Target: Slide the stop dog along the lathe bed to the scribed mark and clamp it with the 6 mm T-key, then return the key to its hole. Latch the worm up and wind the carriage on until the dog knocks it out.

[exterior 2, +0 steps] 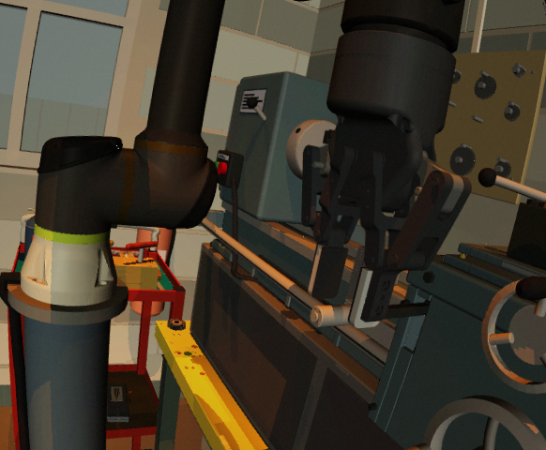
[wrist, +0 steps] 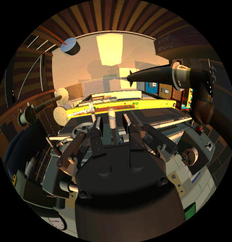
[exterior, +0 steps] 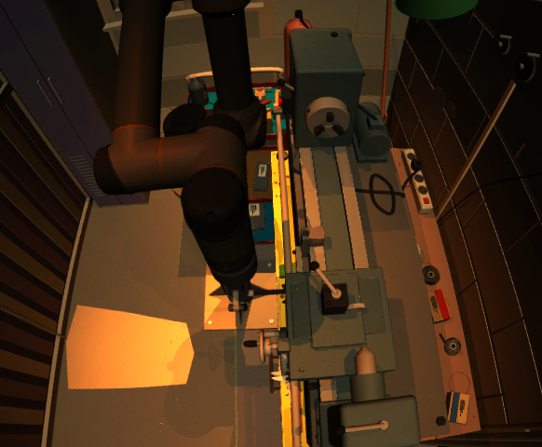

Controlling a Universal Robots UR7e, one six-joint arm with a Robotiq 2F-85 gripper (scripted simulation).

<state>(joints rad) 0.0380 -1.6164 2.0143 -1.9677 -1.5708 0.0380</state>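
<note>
The stop dog (exterior: 314, 237) sits on the front of the lathe bed just ahead of the carriage (exterior: 336, 317), partly hidden by my arm from the second side camera. The worm latch lever, a pale cylindrical handle (exterior 2: 330, 315) on a thin dark rod, sticks out from the carriage apron. My gripper (exterior 2: 348, 295) hangs in front of the apron with its fingers open on either side of that handle (wrist: 112, 118), holding nothing. The T-key is not to be made out.
Behind the work stand the headstock (exterior: 326, 82) with its chuck (exterior: 328, 116) and a red tool cart (exterior 2: 133, 271). A yellow rail (exterior 2: 205, 387) runs along the front of the lathe. The carriage handwheel (exterior 2: 530, 334) is just left of my gripper in the wrist camera's view. The tailstock (exterior: 370, 414) closes the near end.
</note>
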